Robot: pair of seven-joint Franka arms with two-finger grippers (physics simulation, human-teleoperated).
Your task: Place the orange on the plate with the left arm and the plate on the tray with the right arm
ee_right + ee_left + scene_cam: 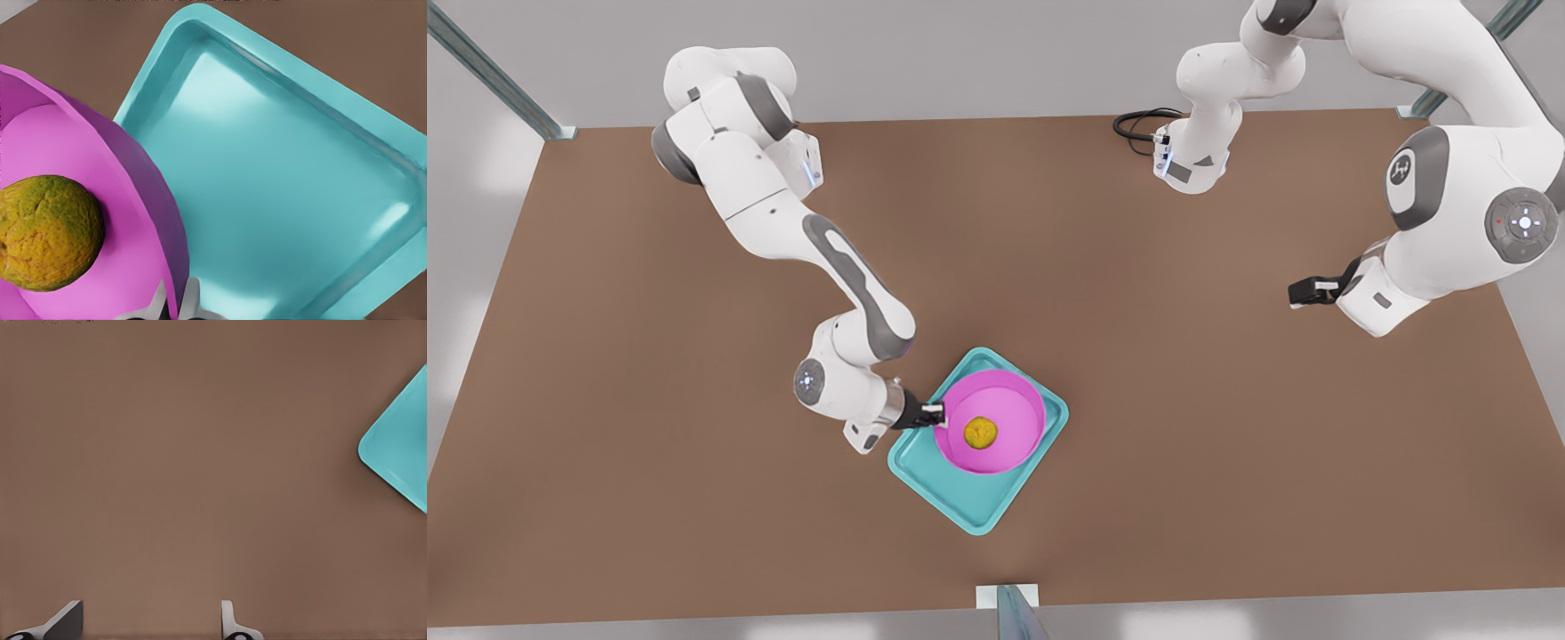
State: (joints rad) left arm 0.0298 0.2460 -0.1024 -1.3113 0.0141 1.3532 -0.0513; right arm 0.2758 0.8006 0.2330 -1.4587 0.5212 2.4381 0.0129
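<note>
The pink plate [1016,407] sits over the teal tray [960,500], covering its far half, and the orange [980,433] lies in the plate's middle. My right gripper [935,413], on the arm at the front view's left, is shut on the plate's rim. In the right wrist view the fingertips [193,301] pinch the plate's wall [133,167], with the orange [48,230] inside and the tray [280,200] behind. My left gripper [1296,293] waits open over bare table at the front view's right. In its wrist view the gripper [148,627] faces bare table, with a tray corner [400,453] at the right edge.
A black cable loop [1138,124] lies near the far table edge. Metal frame posts [551,124] stand at the far corners, and a bracket [1007,600] sits at the near edge. Brown table [694,498] stretches wide on both sides of the tray.
</note>
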